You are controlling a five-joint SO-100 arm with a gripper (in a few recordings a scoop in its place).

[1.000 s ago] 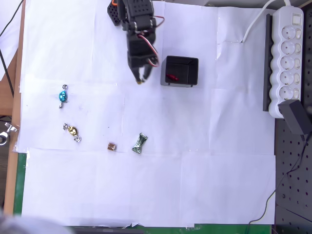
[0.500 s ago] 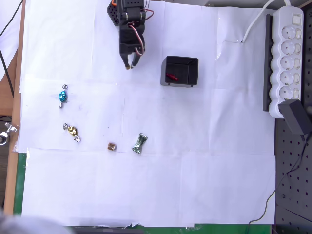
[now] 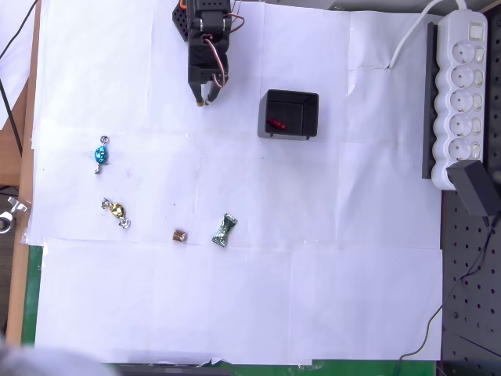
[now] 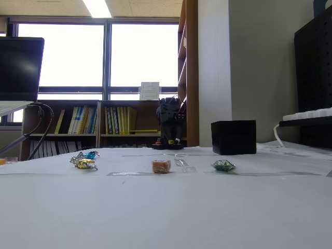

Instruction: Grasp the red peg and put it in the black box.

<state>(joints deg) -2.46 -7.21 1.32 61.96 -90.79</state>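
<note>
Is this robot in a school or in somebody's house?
Probably an office or lab room, maybe at a school. The fixed view shows low bookshelves full of books under big windows and a ceiling strip light. The small black robot arm stands on a table covered in white paper sheets.

table cover (image 3: 258, 298): white paper sheets, matt, seams and slight creases
black box (image 3: 289, 114): matt black plastic look, smooth thick walls
red peg (image 3: 275, 123): dark red, slight sheen, material unclear
gripper (image 3: 203, 99): black plastic, matt, yellowish tips
blue candy (image 3: 101, 154): shiny foil wrapper
gold candy (image 3: 116, 211): glossy foil, clear twisted ends
green candy (image 3: 224, 230): crinkled metallic foil
brown cube (image 3: 179, 235): dull, matt
power strip (image 3: 462, 94): white smooth plastic
table edge (image 3: 23, 164): wood
</note>
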